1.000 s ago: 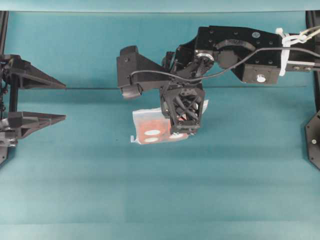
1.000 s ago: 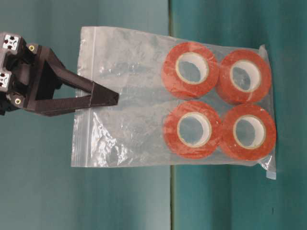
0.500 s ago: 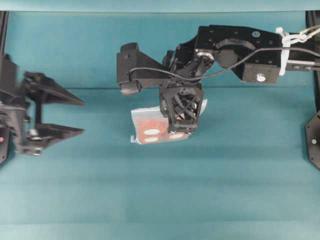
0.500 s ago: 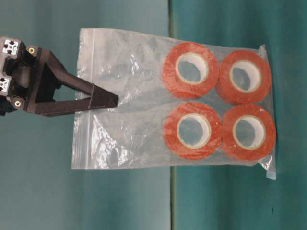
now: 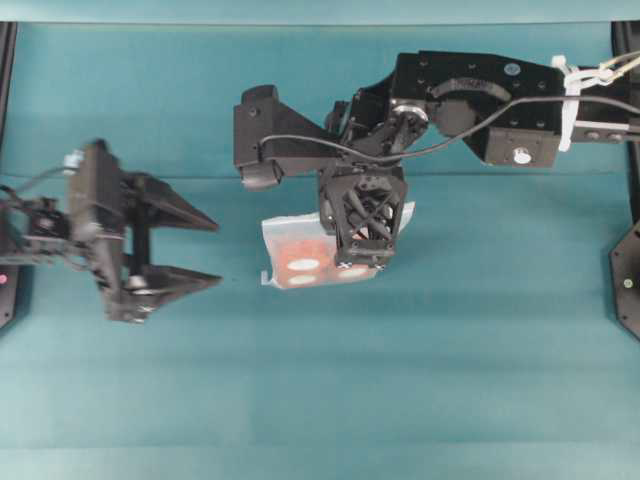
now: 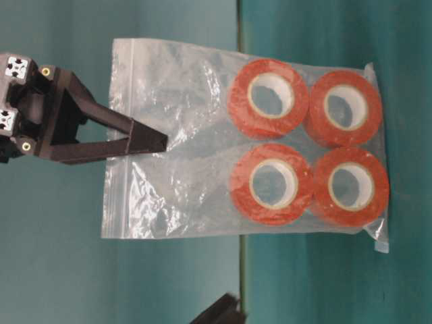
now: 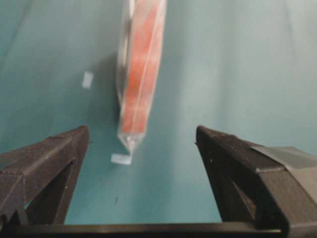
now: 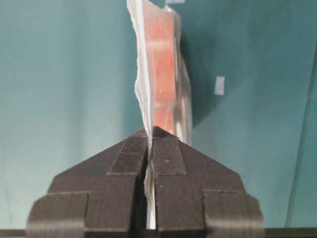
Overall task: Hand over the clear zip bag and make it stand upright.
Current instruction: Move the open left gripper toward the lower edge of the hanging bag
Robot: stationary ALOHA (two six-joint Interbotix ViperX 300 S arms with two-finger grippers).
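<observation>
The teal table (image 5: 450,380) is matte, with faint bands across it. One small white mark (image 7: 87,79) lies flat on it, just beside the bag (image 7: 141,74). Whether the bag's lower edge touches the table cannot be told.

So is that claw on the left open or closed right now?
Open: the left gripper has its two fingers spread wide, nothing between them.

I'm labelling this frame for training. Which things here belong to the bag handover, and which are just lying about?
Part of the job:
- clear zip bag with its orange tape rolls
- right end effector, shut on the bag's edge
- left end effector, open, facing the bag

Just lying about:
- small white tape marks on the teal table
</observation>
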